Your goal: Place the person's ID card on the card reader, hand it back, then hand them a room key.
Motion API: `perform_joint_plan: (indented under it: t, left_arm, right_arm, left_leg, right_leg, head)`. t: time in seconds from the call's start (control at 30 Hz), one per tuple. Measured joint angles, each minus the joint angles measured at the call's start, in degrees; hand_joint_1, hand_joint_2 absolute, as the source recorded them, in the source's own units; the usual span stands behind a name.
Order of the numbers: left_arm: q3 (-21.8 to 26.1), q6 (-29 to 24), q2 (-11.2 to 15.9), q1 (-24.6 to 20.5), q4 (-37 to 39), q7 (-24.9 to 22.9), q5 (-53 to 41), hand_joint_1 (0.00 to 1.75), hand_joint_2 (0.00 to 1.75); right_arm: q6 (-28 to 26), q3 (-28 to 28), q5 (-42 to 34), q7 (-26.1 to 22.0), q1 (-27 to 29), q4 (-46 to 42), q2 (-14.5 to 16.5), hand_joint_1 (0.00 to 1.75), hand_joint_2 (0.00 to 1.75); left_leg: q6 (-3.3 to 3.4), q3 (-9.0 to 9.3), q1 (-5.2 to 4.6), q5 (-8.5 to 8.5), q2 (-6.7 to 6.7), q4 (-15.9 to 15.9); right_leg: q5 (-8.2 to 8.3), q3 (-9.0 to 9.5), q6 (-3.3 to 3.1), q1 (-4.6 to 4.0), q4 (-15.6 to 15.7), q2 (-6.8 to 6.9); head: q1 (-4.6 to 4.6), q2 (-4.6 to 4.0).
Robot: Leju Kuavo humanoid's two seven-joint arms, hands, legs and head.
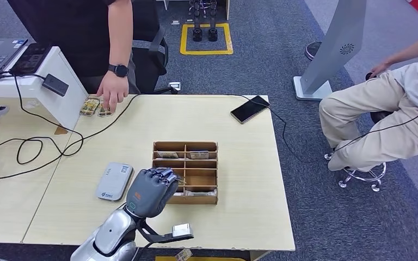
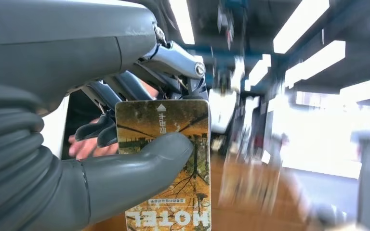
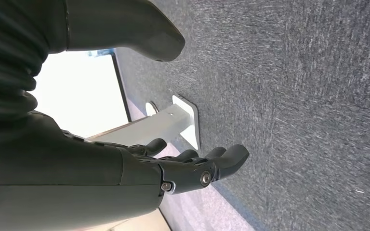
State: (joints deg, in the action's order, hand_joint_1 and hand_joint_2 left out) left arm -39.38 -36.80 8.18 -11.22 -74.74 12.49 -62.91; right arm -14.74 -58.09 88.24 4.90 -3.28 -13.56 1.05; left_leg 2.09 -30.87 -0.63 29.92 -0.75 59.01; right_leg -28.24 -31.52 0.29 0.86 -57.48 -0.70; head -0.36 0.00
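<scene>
Pale wooden tabletop [image 1: 239, 163] fills most of my head view, with grey carpet beyond it on the right. My left hand [image 1: 151, 191] is raised over the near middle of the table, just left of the brown wooden compartment tray [image 1: 185, 172], its fingers curled in. In the left wrist view that hand [image 2: 77, 144] pinches a yellow-brown hotel room key card printed with a tree and the word HOTEL [image 2: 166, 166]: the thick grey thumb [image 2: 144, 161] presses across the card's face while the darker fingers [image 2: 101, 130] sit behind it, so the card stands flat between them.

Just left of the hand lies a small white and grey rounded card reader [image 1: 114, 181], flat on the table and not touched by the hand. At the far left edge of the table a person's hand with a black wristwatch [image 1: 111, 89] rests on the surface, fingertips at two small yellowish cards [image 1: 95, 107] lying beside a white box [image 1: 46, 81]. A black smartphone on a cable [image 1: 250, 109] lies at the far right of the table. A second person in beige trousers [image 1: 375, 125] sits off to the right.

My right hand [image 3: 183, 168] hangs over the carpet in the right wrist view, fingers loosely spread and holding nothing.
</scene>
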Motion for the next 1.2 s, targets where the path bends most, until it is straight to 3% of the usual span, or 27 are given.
perform_joint_plan:
  t: [0.13,0.2,0.3,0.47,0.63,0.93,1.13,1.17,1.2]
  left_arm:
    - [7.4,-2.8,-6.4,2.4,-4.3,15.5,18.2,1.75,1.75]
    - [9.4,-2.6,-8.9,2.6,-6.4,18.5,30.5,1.75,1.75]
    - [11.3,-1.4,-11.5,2.2,-8.6,19.0,42.4,1.75,1.75]
    - [13.2,0.0,-13.9,1.4,-9.8,19.1,49.1,1.75,1.75]
    - [16.6,1.6,-16.0,-3.9,-7.8,15.4,60.1,1.75,1.75]
    - [20.7,-1.7,-16.9,-12.9,0.8,12.5,60.1,1.75,1.75]
    - [25.0,-3.2,-17.0,-20.6,12.9,9.2,49.7,1.75,1.75]
    - [26.0,-3.2,-17.1,-21.5,14.6,8.8,48.3,1.68,1.75]
    - [26.8,-3.2,-17.2,-22.3,16.1,8.6,47.4,1.29,1.75]
  right_arm:
    - [-0.9,0.0,0.2,0.0,0.0,0.0,0.1,0.0,1.75]
    - [-1.5,0.0,0.3,0.1,0.0,0.0,0.2,0.0,1.75]
    - [-2.0,0.0,0.5,0.3,0.0,0.1,0.5,0.0,1.75]
    - [-2.4,0.1,0.8,0.4,0.0,0.1,0.8,0.0,1.75]
    - [-2.6,0.7,1.6,1.3,-0.4,0.1,1.1,0.0,1.75]
    - [-2.3,2.8,1.8,2.6,-1.6,0.3,1.4,0.0,1.75]
    - [-0.8,4.9,1.8,3.9,-2.8,0.3,1.5,0.0,1.75]
    - [-0.6,5.2,1.8,4.0,-3.0,0.3,1.5,0.0,1.75]
    - [-0.4,5.5,1.8,4.1,-3.1,0.3,1.5,0.0,1.75]
  left_leg:
    - [0.01,-0.01,-0.02,0.01,-0.02,0.0]
    - [0.02,-0.01,-0.03,0.01,-0.02,0.0]
    - [0.02,0.0,-0.02,0.01,-0.03,0.0]
    - [0.01,0.02,-0.01,0.0,-0.01,0.0]
    - [0.01,0.01,0.01,-0.03,-0.03,0.0]
    - [-0.01,-0.01,0.0,-0.05,-0.02,0.0]
    - [0.02,0.0,-0.01,-0.08,-0.05,0.0]
    - [0.02,0.02,-0.01,-0.08,-0.02,0.0]
    - [0.02,0.03,-0.01,-0.08,0.0,0.0]
  right_leg:
    - [0.0,0.0,0.0,0.02,0.0,0.01]
    - [0.0,0.0,0.0,0.02,0.0,0.01]
    - [0.0,0.0,0.01,0.01,0.0,0.03]
    - [0.01,0.0,0.0,-0.01,0.0,0.02]
    - [0.03,0.01,0.0,-0.01,0.0,0.03]
    - [0.07,0.0,0.01,0.0,0.0,0.02]
    - [0.08,0.01,0.02,0.0,0.0,0.03]
    - [0.09,0.02,0.02,0.01,0.0,0.01]
    - [0.09,0.02,0.02,0.01,0.0,0.0]
  head:
    - [0.03,0.0]
    - [0.02,0.0]
    - [0.01,0.0]
    - [0.01,0.0]
    - [0.01,0.0]
    - [0.01,0.0]
    - [0.01,0.0]
    - [0.01,0.0]
    - [0.01,0.0]
